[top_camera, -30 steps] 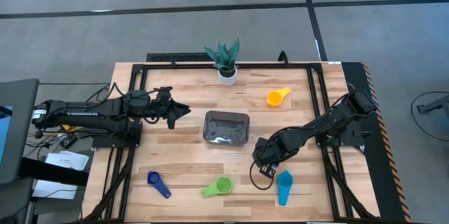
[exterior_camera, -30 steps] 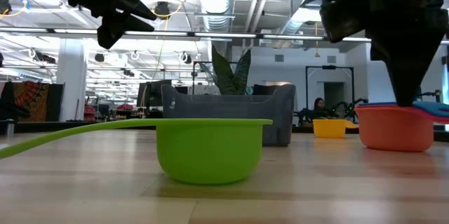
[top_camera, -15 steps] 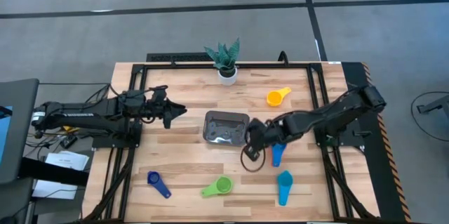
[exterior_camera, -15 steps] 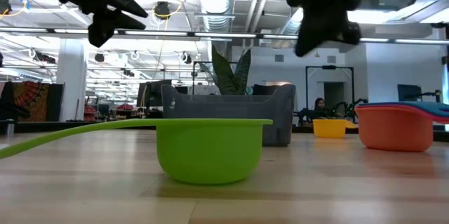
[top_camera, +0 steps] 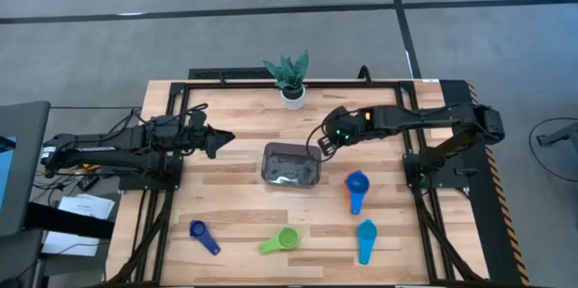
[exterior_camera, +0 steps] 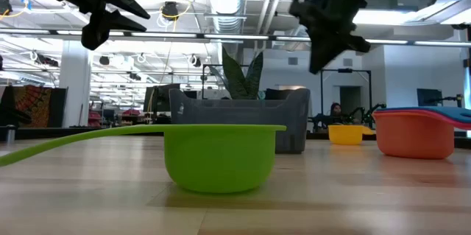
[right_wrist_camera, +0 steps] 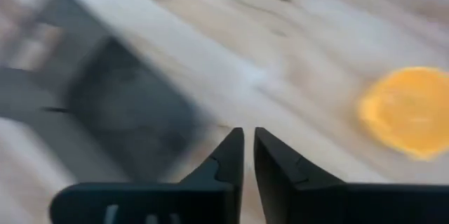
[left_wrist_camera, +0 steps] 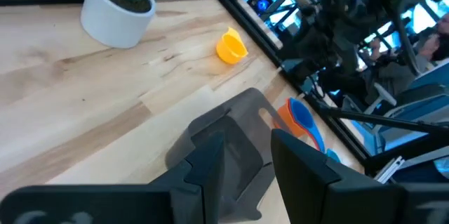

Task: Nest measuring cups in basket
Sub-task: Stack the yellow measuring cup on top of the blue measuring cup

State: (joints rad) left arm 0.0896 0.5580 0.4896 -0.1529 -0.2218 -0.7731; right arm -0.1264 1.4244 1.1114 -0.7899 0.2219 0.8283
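Note:
The grey mesh basket (top_camera: 291, 163) sits mid-table. A blue cup nests in an orange cup (top_camera: 356, 185) to the right of the basket. A light blue cup (top_camera: 366, 237), a green cup (top_camera: 280, 240) and a dark blue cup (top_camera: 203, 236) lie along the near edge. The yellow cup (right_wrist_camera: 410, 112) stands toward the far right; in the high view the right arm hides it. My right gripper (top_camera: 323, 140) is shut and empty, hovering past the basket's far right corner. My left gripper (top_camera: 217, 139) is open and hangs in the air left of the basket.
A white-potted plant (top_camera: 291, 80) stands at the far edge, behind the basket. A black frame (top_camera: 271, 76) runs around the tabletop. Bare wood lies between the basket and the near cups.
My right gripper has risen from the orange and blue cups and swung toward the far edge, past the basket's right side, leaving the two cups nested on the table. My left gripper has drawn back a little toward the left edge.

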